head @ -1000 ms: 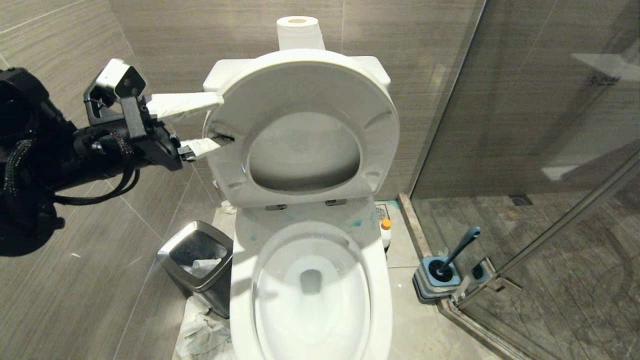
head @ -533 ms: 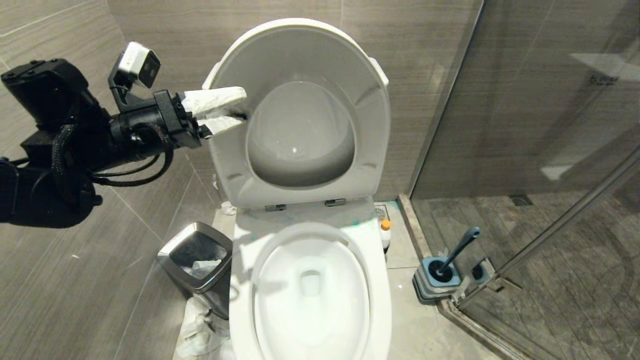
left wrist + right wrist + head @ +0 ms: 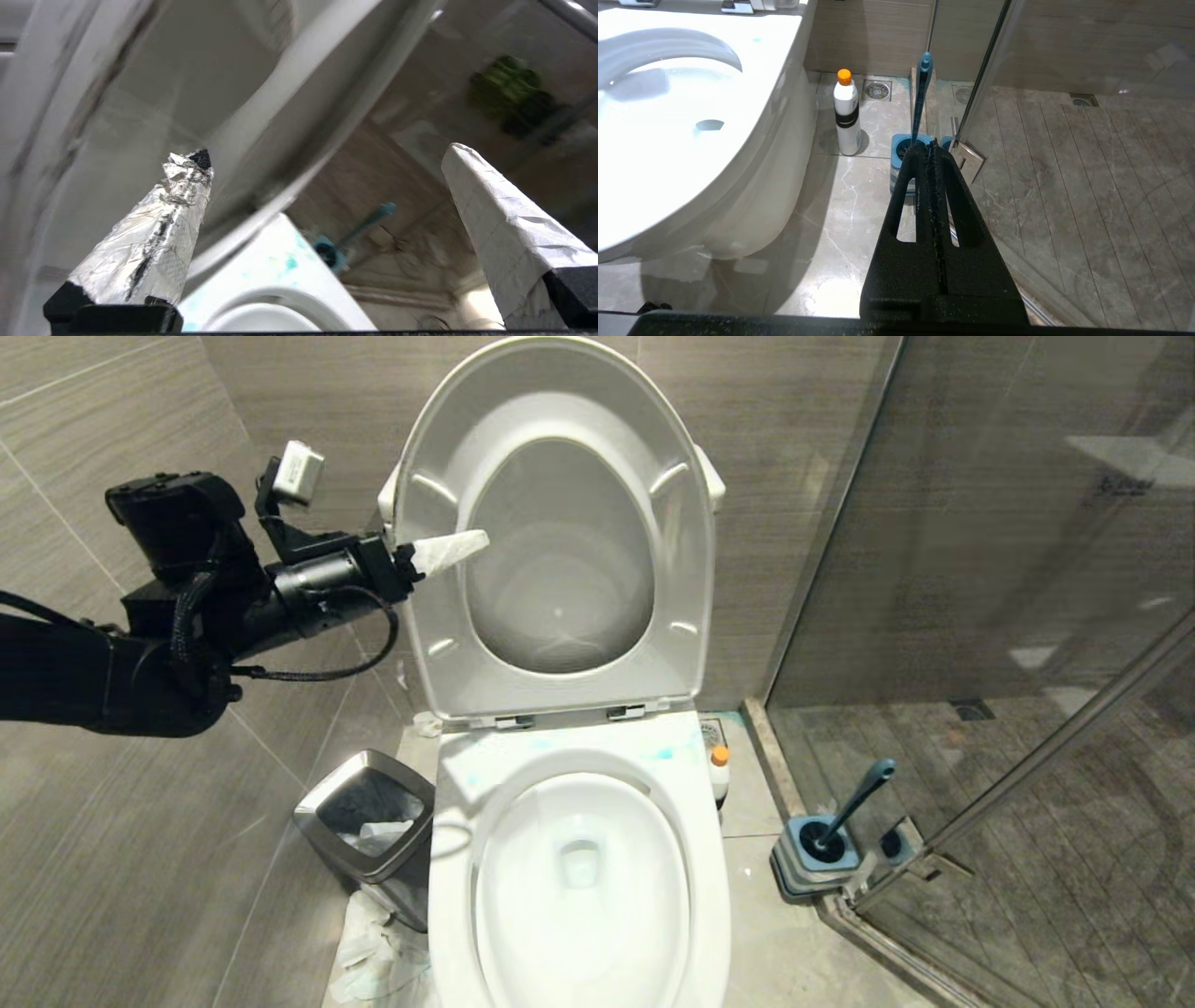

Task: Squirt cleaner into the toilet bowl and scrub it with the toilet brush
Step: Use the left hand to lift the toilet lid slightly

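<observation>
The toilet bowl [image 3: 448, 896] stands in the middle, with its seat and lid [image 3: 691, 523] raised upright against the wall. Pale blue cleaner [image 3: 665, 753] smears the rim behind the opening, and it also shows in the left wrist view as cleaner [image 3: 290, 262]. My left gripper [image 3: 457, 549] is open at the seat's left edge, and its paper-wrapped fingers [image 3: 495, 224] hold nothing. The seat's edge runs between them. The teal toilet brush [image 3: 859, 800] leans in its square holder [image 3: 810, 863] on the floor to the right. My right gripper [image 3: 931, 144] is shut and empty, low beside the bowl, pointing at the brush [image 3: 920, 98].
A white bottle with an orange cap [image 3: 720, 770] stands on the floor between the bowl and the brush. A chrome-rimmed bin [image 3: 369, 821] sits left of the bowl, with crumpled paper [image 3: 373, 943] below it. A glass shower partition [image 3: 980, 616] closes off the right.
The seat and lid have swung from half-raised to upright against the wall, hiding the paper roll on the tank. My left gripper moved right with their edge and stayed open.
</observation>
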Controlling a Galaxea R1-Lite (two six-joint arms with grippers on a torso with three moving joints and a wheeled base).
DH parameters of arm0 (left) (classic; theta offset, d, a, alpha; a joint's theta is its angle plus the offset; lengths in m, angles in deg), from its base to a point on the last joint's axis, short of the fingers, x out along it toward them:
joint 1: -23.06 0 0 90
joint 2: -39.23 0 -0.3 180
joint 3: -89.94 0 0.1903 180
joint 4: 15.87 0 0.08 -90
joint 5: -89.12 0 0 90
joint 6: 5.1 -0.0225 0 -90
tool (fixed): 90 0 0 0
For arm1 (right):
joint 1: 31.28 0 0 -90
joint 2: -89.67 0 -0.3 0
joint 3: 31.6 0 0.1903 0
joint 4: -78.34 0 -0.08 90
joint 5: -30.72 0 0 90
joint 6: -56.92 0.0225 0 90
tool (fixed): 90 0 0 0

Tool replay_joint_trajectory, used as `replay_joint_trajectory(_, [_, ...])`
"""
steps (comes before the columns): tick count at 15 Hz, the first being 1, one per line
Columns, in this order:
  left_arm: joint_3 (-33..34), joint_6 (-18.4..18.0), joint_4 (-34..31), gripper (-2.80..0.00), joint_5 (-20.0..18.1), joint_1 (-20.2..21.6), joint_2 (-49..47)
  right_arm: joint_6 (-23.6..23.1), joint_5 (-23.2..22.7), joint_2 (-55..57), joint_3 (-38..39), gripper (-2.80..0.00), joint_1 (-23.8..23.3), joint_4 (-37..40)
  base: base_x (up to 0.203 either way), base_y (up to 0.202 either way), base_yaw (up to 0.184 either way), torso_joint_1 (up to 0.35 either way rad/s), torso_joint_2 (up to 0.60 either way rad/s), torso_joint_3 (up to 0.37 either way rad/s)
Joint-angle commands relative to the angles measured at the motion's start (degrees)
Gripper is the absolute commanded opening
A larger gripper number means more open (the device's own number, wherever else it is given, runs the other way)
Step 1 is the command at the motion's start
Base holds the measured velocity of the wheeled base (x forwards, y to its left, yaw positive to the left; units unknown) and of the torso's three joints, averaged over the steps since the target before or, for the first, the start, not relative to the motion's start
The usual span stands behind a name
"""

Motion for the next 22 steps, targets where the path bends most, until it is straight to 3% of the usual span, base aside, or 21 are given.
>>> replay_joint_trajectory(1, [-1.74, -0.73, 0.34, 0.00, 3.86, -0.20, -2.97, -0.03, -0.02, 0.07, 0.00, -2.80, 0.02, -0.02, 0.000, 0.000, 0.000, 0.000, 0.00, 0.000])
replay_joint_trajectory(4, [-4.76, -2.59, 0.52, 0.00, 7.02, -0.34, -4.96, -0.03, -0.02, 0.01, 0.00, -2.80, 0.02, -0.02, 0.000, 0.000, 0.000, 0.000, 0.00, 0.000])
replay_joint_trajectory(17, [-5.04, -6.20, 1.66, 0.00, 16.43, -2.21, -6.90, -0.03, -0.02, 0.09, 0.00, -2.80, 0.02, -0.02, 0.000, 0.000, 0.000, 0.000, 0.00, 0.000])
replay_joint_trajectory(20, [-4.74, -4.62, 1.24, 0.00, 16.22, -2.21, -3.59, -0.03, -0.02, 0.09, 0.00, -2.80, 0.02, -0.02, 0.000, 0.000, 0.000, 0.000, 0.00, 0.000])
replay_joint_trajectory(22, [-4.19, 0.19, -1.38, 0.00, 16.17, -2.21, -0.55, -0.03, -0.02, 0.09, 0.00, -2.80, 0.04, -0.02, 0.000, 0.000, 0.000, 0.000, 0.00, 0.000])
